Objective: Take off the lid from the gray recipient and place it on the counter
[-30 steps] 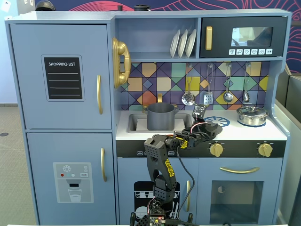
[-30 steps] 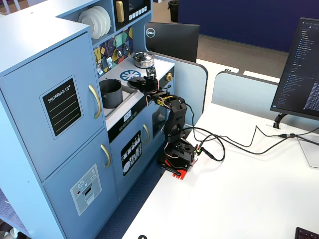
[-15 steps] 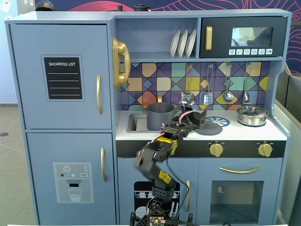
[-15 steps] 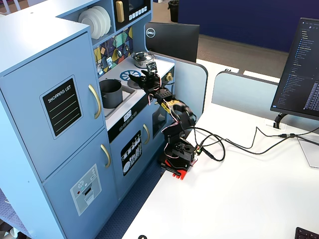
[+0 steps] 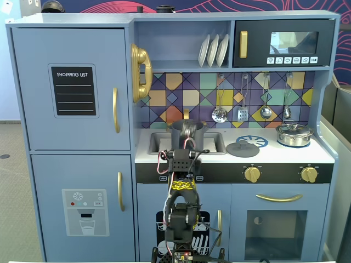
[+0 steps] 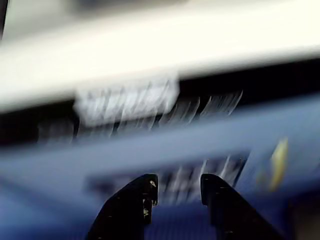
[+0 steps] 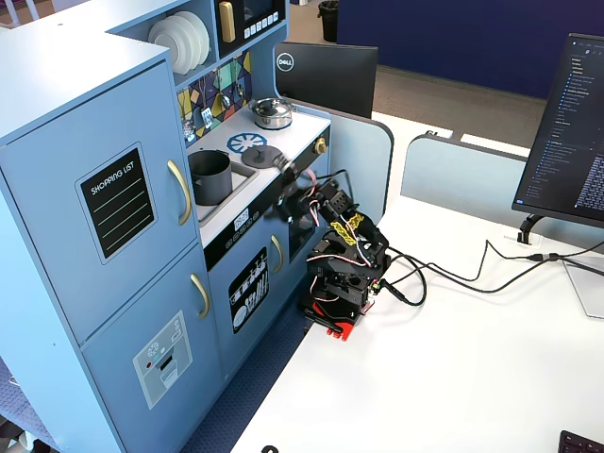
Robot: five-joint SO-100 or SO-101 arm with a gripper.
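Resting flat on the counter [image 5: 323,154], the lid [image 5: 242,148] lies just to the right of the sink basin [image 5: 215,143] in a fixed view, its small knob up, partly covering the blue burner ring [image 5: 260,141]. The gray recipient [image 5: 184,133] stands uncovered inside that basin, partly hidden by the arm in this view; another fixed view shows the pot [image 7: 209,176] open-topped in the sink with the lid [image 7: 258,159] beside it, toward the silver pot [image 7: 272,112]. The silver pot [image 5: 294,134] sits at the far end of the counter from the sink, its own lid on.

The arm reaches up from its base on the white table [image 7: 453,377] toward the counter's front edge. The gripper [image 7: 281,171] hangs close to the sink's near rim, apart from both lid and pot. The wrist view is heavily blurred, showing only the pale counter edge above a dark panel and blue cabinet front; the gripper [image 6: 179,187] enters from below with its two black fingers [image 6: 137,200] narrowly parted and nothing between them.
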